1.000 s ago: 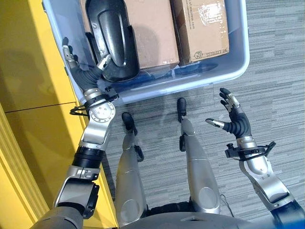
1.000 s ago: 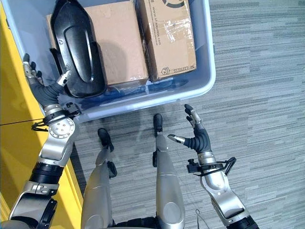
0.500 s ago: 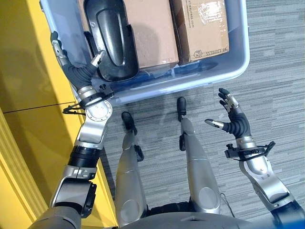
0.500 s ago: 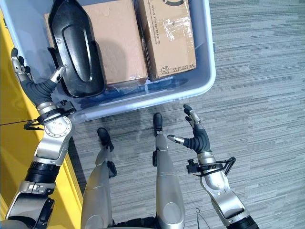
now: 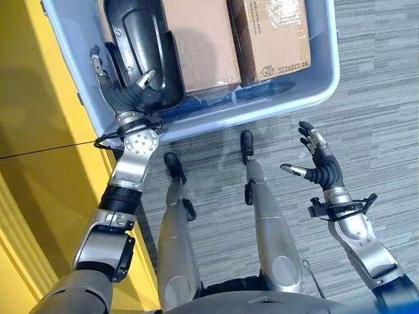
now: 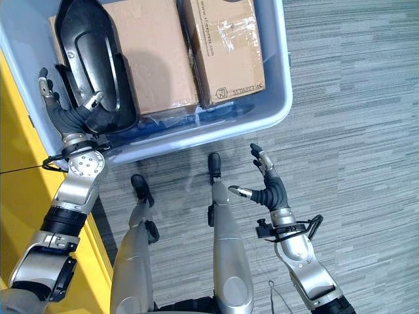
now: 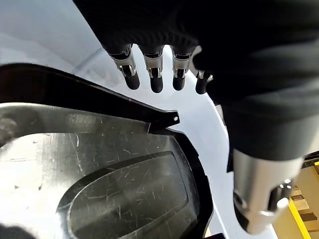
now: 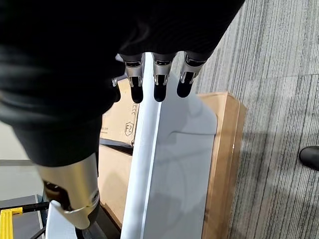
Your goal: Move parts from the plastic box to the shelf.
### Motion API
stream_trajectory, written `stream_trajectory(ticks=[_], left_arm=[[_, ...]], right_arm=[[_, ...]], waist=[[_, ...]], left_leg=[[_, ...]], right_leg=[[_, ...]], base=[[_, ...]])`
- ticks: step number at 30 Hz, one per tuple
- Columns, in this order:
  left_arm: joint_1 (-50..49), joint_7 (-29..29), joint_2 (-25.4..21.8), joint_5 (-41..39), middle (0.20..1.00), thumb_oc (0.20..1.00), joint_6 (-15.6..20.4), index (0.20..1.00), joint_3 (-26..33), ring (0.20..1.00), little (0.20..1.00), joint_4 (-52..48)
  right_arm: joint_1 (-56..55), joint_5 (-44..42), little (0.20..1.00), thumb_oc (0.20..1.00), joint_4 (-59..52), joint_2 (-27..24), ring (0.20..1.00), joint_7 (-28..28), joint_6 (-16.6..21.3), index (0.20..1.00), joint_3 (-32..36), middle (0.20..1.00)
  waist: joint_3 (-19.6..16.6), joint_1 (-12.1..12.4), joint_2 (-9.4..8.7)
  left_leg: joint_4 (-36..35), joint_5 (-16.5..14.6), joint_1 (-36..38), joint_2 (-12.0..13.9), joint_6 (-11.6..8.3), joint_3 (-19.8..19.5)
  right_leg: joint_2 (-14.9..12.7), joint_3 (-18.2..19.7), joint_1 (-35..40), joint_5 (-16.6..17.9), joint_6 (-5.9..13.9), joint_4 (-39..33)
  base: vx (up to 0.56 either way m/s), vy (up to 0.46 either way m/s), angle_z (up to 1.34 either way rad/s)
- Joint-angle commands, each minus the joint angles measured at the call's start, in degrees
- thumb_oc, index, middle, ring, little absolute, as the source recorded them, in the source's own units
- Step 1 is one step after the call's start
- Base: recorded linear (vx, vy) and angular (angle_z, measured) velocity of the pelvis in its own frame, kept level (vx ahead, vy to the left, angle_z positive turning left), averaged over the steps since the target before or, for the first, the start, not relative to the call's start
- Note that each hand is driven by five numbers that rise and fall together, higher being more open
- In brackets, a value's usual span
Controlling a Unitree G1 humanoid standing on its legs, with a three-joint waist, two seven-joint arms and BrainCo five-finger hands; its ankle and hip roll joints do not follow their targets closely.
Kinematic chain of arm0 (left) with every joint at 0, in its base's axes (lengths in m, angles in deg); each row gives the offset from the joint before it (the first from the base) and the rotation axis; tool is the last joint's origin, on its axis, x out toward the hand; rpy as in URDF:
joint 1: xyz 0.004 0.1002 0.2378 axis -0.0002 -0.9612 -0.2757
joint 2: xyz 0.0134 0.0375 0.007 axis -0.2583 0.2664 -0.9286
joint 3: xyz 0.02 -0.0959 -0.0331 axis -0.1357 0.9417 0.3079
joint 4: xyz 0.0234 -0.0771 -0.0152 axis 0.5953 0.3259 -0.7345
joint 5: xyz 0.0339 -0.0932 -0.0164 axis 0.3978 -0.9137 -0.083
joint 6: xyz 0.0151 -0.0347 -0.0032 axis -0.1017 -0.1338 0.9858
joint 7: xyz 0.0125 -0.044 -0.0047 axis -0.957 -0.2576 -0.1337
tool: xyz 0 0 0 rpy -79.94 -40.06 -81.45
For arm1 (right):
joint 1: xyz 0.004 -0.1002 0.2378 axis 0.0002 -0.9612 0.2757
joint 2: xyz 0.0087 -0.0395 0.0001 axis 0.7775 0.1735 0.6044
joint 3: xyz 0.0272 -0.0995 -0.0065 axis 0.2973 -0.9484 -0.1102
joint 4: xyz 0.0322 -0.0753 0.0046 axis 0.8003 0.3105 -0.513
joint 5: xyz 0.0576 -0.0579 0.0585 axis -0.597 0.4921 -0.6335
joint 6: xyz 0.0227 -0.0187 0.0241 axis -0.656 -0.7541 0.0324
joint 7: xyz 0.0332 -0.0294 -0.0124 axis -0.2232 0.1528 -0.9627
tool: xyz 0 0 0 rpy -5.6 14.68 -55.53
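At ten o'clock, inside the plastic box (image 5: 314,85): left hand (image 5: 124,93) now dipped in, fingers spread, alongside the black part (image 5: 141,52), gripping nothing yet. Right hand (image 5: 317,165) idle, open.

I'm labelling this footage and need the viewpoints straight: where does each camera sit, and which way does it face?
Left eye and right eye views: on the head, looking down at the plastic box with the black part and two cardboard boxes; both arms show.
Left wrist view: along the left hand at the black part.
Right wrist view: along the right hand, over carpet, toward the box rim.
Shared: box and black part.
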Motion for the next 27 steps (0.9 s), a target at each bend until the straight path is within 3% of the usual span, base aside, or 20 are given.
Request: stream_trajectory(ticks=[1, 15, 18, 27], left_arm=[[0.73, -0.55, -4.15, -0.95, 1.000, 1.000, 1.65, 1.000, 2.18, 1.000, 1.000, 1.65], [0.09, -0.59, -4.83, -10.53, 1.000, 1.000, 3.73, 1.000, 5.27, 1.000, 1.000, 7.41], [0.58, 0.30, -3.95, -15.54, 1.000, 1.000, 5.88, 1.000, 5.49, 1.000, 1.000, 8.23], [10.27, 2.98, -9.76, -15.37, 1.000, 1.000, 2.21, 1.000, 0.18, 1.000, 1.000, 17.92]], right_arm=[[-0.07, 0.29, 1.000, 1.000, -1.87, -1.11, 1.000, -0.33, 2.02, 1.000, 1.62, 1.000], [-0.43, -0.38, 1.000, 1.000, -2.17, -1.61, 1.000, -0.03, 1.36, 1.000, 1.38, 1.000], [-0.18, -0.81, 1.000, 1.000, -2.01, -1.54, 1.000, 0.15, 1.00, 1.000, 0.92, 1.000], [-0.35, -1.53, 1.000, 1.000, -2.11, -3.01, 1.000, -0.70, 0.86, 1.000, 0.52, 1.000]], waist=[[-0.54, -0.19, -1.52], [-0.52, -0.14, -2.49], [-0.52, -0.15, -2.72], [-0.52, -1.03, -3.34]], left_leg=[[8.72, -6.52, -1.70, -0.07, 0.31, -6.11], [10.07, -6.71, -4.83, -0.24, 0.38, -6.88], [10.21, -6.67, -5.54, -0.25, 0.43, -6.98], [10.84, -6.77, -7.30, -0.21, 0.56, -7.18]], right_leg=[[-1.74, -0.86, 1.99, -8.16, 3.18, 7.91], [-1.68, -1.38, 0.15, -8.14, 3.16, 8.18], [-1.73, -1.50, -0.35, -8.03, 3.19, 8.15], [-1.68, -1.34, -1.91, -8.01, 3.24, 8.55]], base=[[0.00, 0.000, 0.00], [0.00, 0.000, 0.00], [0.00, 0.000, 0.00], [0.00, 0.008, 0.03]])
